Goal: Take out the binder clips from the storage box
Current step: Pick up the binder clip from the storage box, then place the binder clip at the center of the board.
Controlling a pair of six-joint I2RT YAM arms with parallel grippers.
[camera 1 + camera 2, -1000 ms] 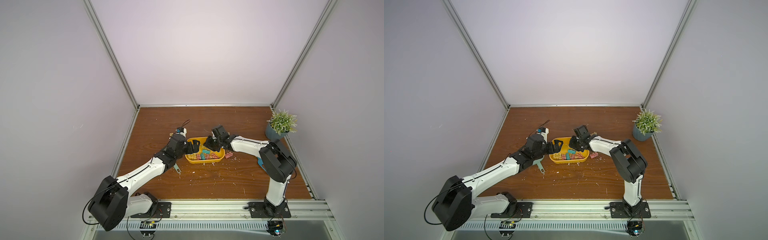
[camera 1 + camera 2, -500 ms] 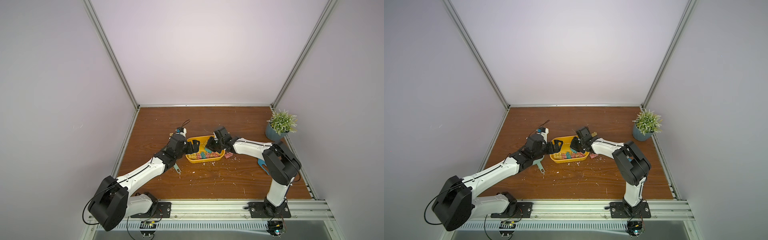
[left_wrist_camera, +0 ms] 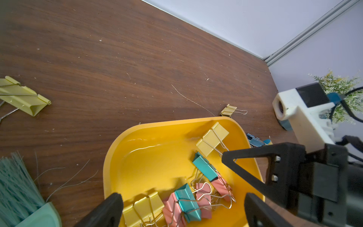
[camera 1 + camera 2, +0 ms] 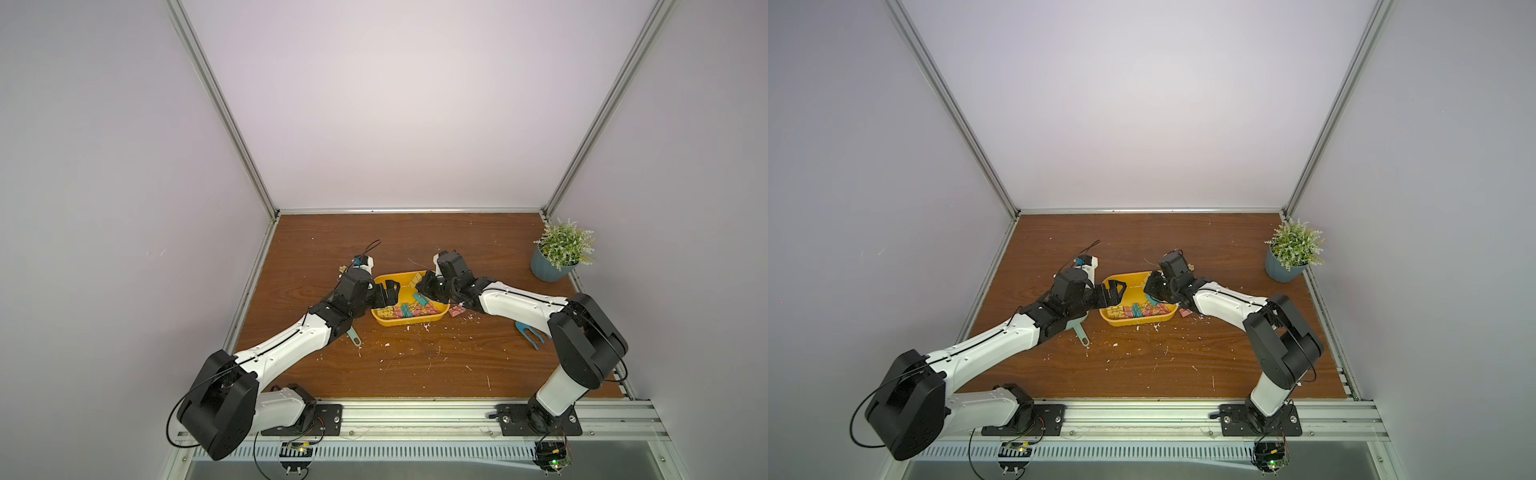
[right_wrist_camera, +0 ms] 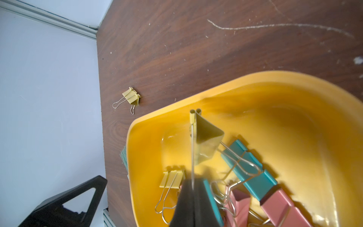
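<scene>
Right wrist view shows the right gripper [image 5: 193, 183] pinched tight on the thin wire handle of a yellow clip [image 5: 207, 137], which stands tilted inside the storage box [image 5: 133, 149]. A second ago those jaws were a little apart, and they have since closed. In both top views this gripper has barely shifted from its place over the box's far right corner, while the same arm's elbow has swung outward toward the right wall. The left gripper [image 4: 390, 291] has not moved: its jaws are spread wide over the box's left end and hold nothing. The box sits mid-table where it was. The other binder clips [image 3: 186, 200], pink, teal and yellow with tangled wires, lie heaped along its near side. A loose yellow clip [image 3: 228, 110] rests on the table [image 3: 137, 59] just outside the rim, and a pink clip [image 4: 456, 311] lies just beside the box's right end.
</scene>
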